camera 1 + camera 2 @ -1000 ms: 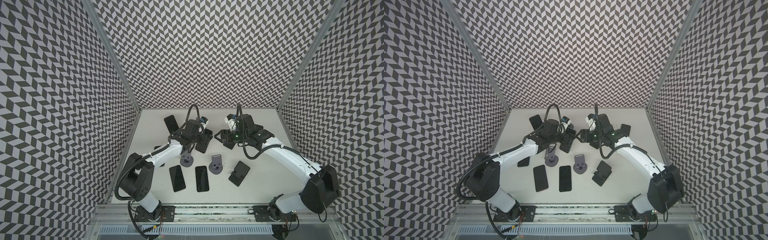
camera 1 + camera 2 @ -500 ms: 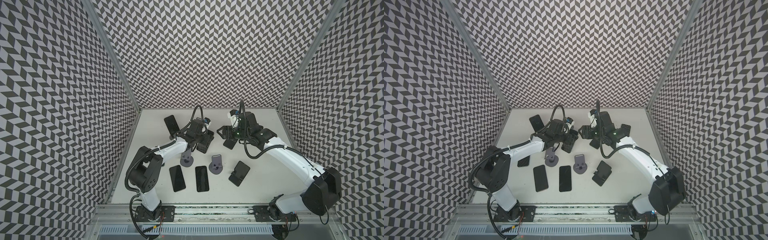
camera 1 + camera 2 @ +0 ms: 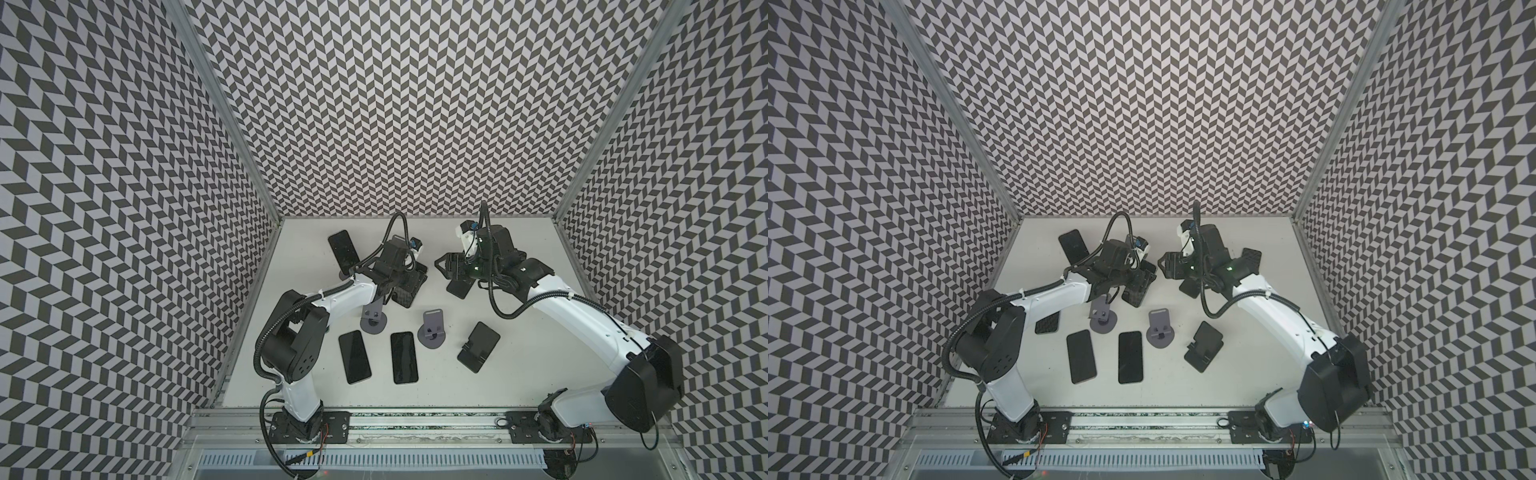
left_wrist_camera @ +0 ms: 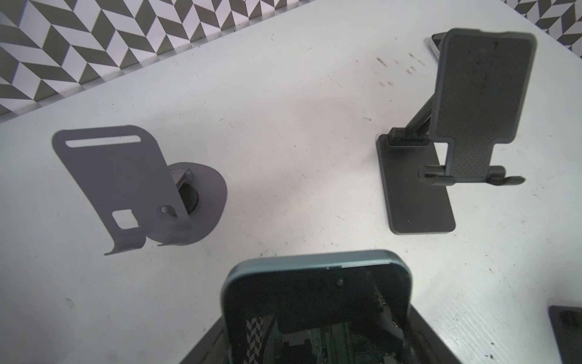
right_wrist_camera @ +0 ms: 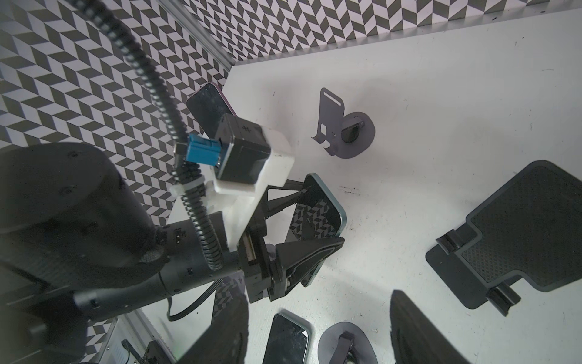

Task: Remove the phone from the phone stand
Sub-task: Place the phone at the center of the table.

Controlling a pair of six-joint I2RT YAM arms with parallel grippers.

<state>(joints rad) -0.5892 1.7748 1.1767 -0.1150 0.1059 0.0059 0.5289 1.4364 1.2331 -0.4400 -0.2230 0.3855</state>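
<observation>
Phone [image 4: 315, 296] with a teal rim is clamped along its two long edges by the left gripper [image 5: 320, 216], whose fingers [image 5: 311, 250] press in from either side. Its dark screen mirrors the chevron walls [image 3: 395, 104]. It hangs tilted above the white table [image 3: 478, 399], a little left of centre in both top views and toward the back wall. Whether its lower end touches anything beneath cannot be told.

The right gripper [image 3: 439, 265] faces it from the right of the frame, near but apart. The right wrist view shows this gripper's fingers spread with nothing between them. Under that gripper sits a black stand [image 3: 459, 289].

Just below the held phone in both top views is an empty grey stand [image 3: 374, 322] on a round base. A second grey stand [image 3: 432, 332] is to its right, and a black folding stand [image 3: 478, 349] is further right. Two flat phones [image 3: 354, 357] lie side by side below the grey stands. At the table's upper left a propped phone [image 3: 343, 249] leans at a tilt.
</observation>
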